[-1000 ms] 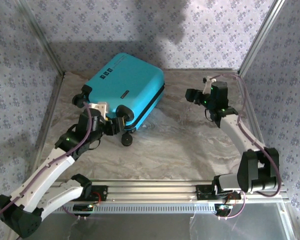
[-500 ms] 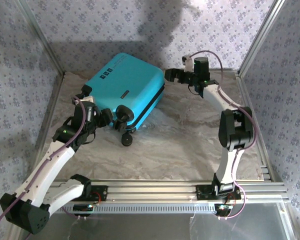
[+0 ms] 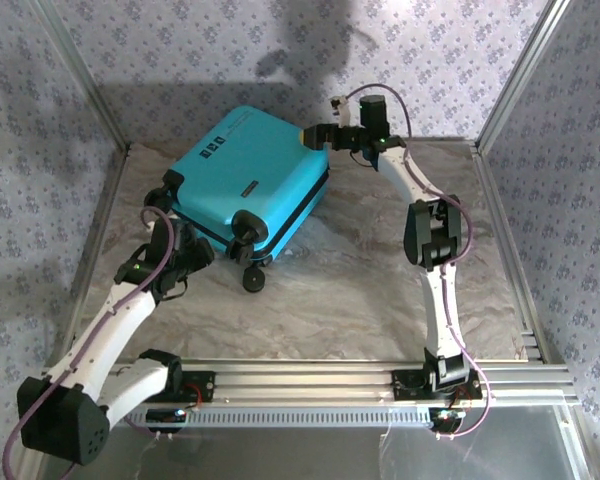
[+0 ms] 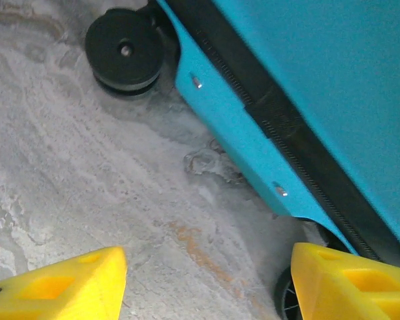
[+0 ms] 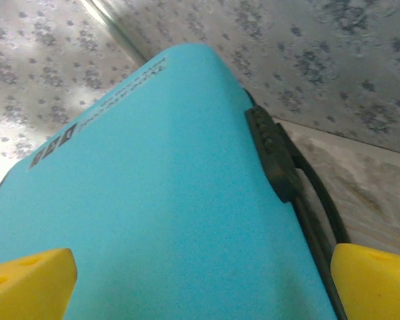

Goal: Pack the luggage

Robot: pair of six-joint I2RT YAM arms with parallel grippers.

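Left gripper [image 4: 203, 283] is hanging wide open just off the wheel [image 4: 125, 50] end of the luggage [image 3: 250, 175], gripping nothing. Luggage is lying flat and shut toward the table's [image 3: 360, 280] far-left corner. Right gripper [image 3: 315, 133] is gaping wide too, hovering over its far corner by the handle [image 5: 273, 157]. My read: either it's packed and closed, or opening is pending.

Counter [image 3: 370, 300]: grey-beige marble-look top, veined, matte, w/ a rusty streak [image 4: 197, 243] in the left wrist view. Walls [image 3: 180, 50] on 3 sides: pale lilac-grey wallpaper, small floral repeat. Silver metal posts [image 3: 78, 75] run up both back corners, leaning outward in the top view. Near edge: slotted aluminium rail [image 3: 310, 378], w/ a glossy panel [image 3: 310, 450] below it. Soft dark shadow [image 3: 310, 40] on back wall; light is diffuse.
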